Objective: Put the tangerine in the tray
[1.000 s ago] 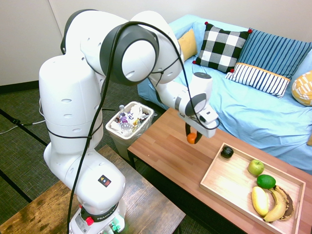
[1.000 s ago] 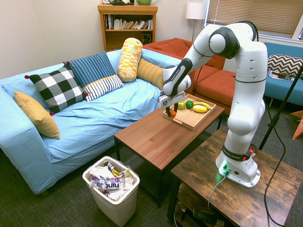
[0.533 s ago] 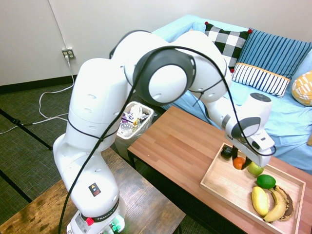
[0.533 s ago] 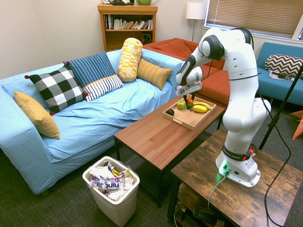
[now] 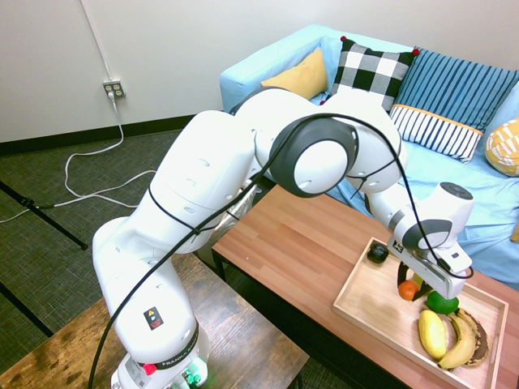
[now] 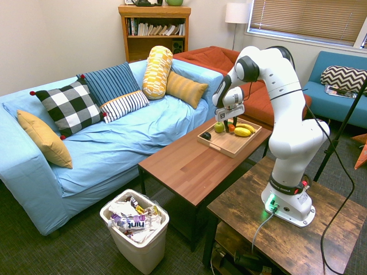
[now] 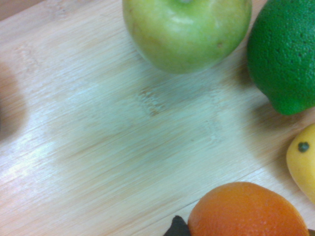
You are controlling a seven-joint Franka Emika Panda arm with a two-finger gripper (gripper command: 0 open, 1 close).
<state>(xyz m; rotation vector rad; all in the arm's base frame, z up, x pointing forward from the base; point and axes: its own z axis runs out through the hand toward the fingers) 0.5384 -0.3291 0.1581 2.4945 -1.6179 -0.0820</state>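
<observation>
fingers: gripper [image 5: 411,288] clamped on the tangerine [image 5: 408,290], pointing straight down, jaws on opposite flanks of the fruit
tangerine: held low over the tray [image 5: 375,314], above bare wood just beside the green apple [image 7: 186,30] and lime [image 7: 285,54]; can't tell if it touches the tray floor yet
handling: small, light, round; peel is soft and gives under squeeze, so moderate grip across the widest part is right. Will likely roll once let go; low rims should contain it
neighbours: yellow banana [image 5: 433,333] and a browner one [image 5: 469,339] at the tray's far end, small dark fruit [image 5: 377,254] in the near corner, all clear of the drop spot
tray: sits at one end of the coffee table [image 5: 297,248], sofa [image 6: 97,146] behind
hidden: apple mostly blocked by the wrist in first exterior view; fingertips and contact points too small to read in either wide view; wrist view shows only the tangerine's upper curve, cut off at the frame edge
</observation>
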